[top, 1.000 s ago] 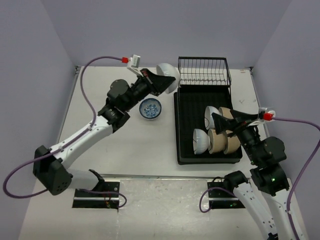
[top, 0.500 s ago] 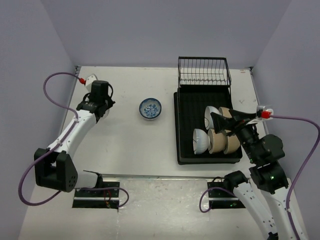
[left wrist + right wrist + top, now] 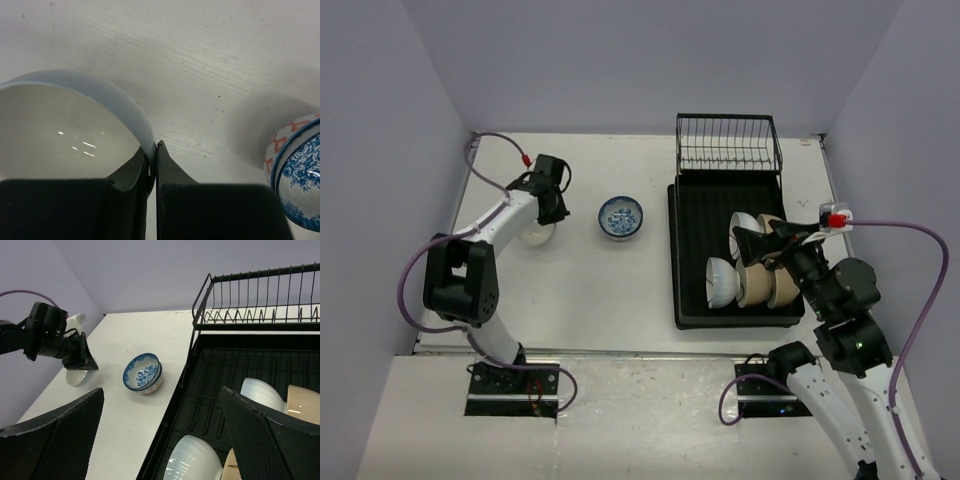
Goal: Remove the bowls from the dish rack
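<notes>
A flat white table (image 3: 620,290) with a faint wood grain fills the floor of a booth with plain lavender walls (image 3: 620,60). The large black rectangular plastic dish rack (image 3: 688,250) lies at the right of the top view, its black wire basket section (image 3: 728,145) at the far end. Inside the tray, two white bowls (image 3: 722,281) and several tan bowls (image 3: 757,285) stand on edge, packed together. At the centre of the table, just left of the rack, a blue-and-white patterned bowl (image 3: 621,217) sits nested in a red-and-white patterned bowl (image 3: 274,150). In the upper left of the top view, the left gripper (image 3: 154,150) has its fingers (image 3: 167,172) pressed together on the rim of a plain white round bowl (image 3: 60,125), one inside the wall and one outside. This bowl is low at the tabletop, well apart from the rack; whether it rests on the table cannot be told. The right gripper (image 3: 161,390) hangs over the bowls in the rack, its fingers (image 3: 275,435) spread wide and touching nothing.
</notes>
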Robot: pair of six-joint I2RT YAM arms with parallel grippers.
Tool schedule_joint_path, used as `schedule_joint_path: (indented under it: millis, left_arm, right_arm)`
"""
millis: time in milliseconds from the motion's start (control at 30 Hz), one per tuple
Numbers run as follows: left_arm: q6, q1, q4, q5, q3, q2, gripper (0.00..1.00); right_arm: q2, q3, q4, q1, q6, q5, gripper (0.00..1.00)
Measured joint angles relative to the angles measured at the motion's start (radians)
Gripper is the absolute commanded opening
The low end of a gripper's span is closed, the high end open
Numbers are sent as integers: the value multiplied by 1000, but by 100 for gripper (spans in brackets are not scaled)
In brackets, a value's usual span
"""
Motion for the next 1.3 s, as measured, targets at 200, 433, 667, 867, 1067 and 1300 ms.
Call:
schedule_joint_path:
  millis: [200, 433, 667, 867, 1067, 1300]
  left_arm:
    - [45, -86, -64, 3, 145, 125, 0]
    - [62, -128, -89, 21, 188, 212, 0]
    - [77, -127, -111, 2, 199, 240, 26]
    - [87, -127, -111, -2, 202, 240, 63]
    - [86, -132, -113, -5, 202, 114, 85]
    - [66, -221, 72, 81, 111, -306, 100]
  right_arm:
    - [0, 0, -1, 0, -4, -2, 99]
    - [4, 0, -1, 0, -10, -4, 99]
    - [8, 0, -2, 0, -11, -9, 99]
    - [23, 0, -2, 0, -11, -21, 99]
    - [36, 0, -3, 0, -12, -26, 99]
    - [29, 0, -1, 0, -9, -23, 99]
